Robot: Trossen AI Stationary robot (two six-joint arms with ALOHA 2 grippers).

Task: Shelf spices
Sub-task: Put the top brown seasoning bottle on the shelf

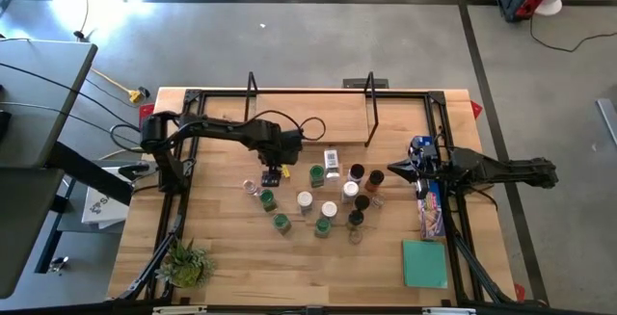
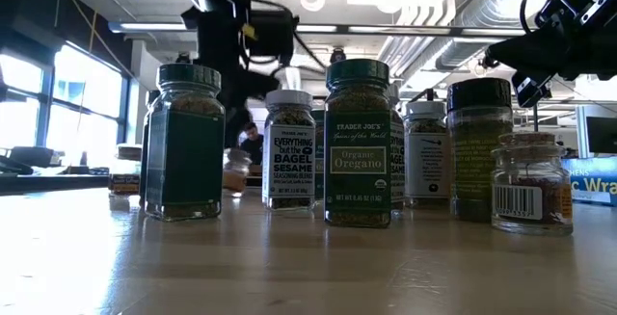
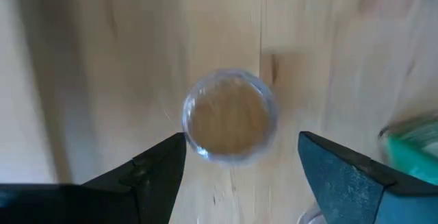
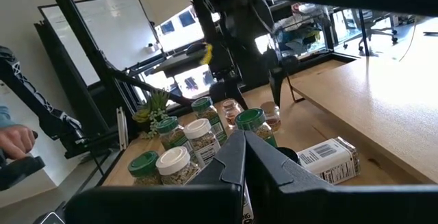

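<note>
Several small spice jars (image 1: 318, 199) with green, white, black and clear tops stand in a cluster on the middle of the table. One white-labelled jar (image 1: 333, 161) lies on its side. My left gripper (image 1: 273, 173) hangs open above the cluster's left end. In its wrist view the gripper (image 3: 239, 162) has a finger on either side of a clear-topped jar (image 3: 229, 116) seen from above, and touches nothing. My right gripper (image 1: 395, 173) is shut at the cluster's right side, fingertips together (image 4: 243, 159). The shelf's wire uprights (image 1: 369, 113) rise at the table's far side.
A long blue box (image 1: 431, 204) and a flat teal square (image 1: 425, 262) lie right of the jars. A small plant (image 1: 185, 262) stands at the near left corner. Black frame bars (image 1: 183, 161) run along the table's sides. A person's hand (image 4: 17, 142) shows beyond the table.
</note>
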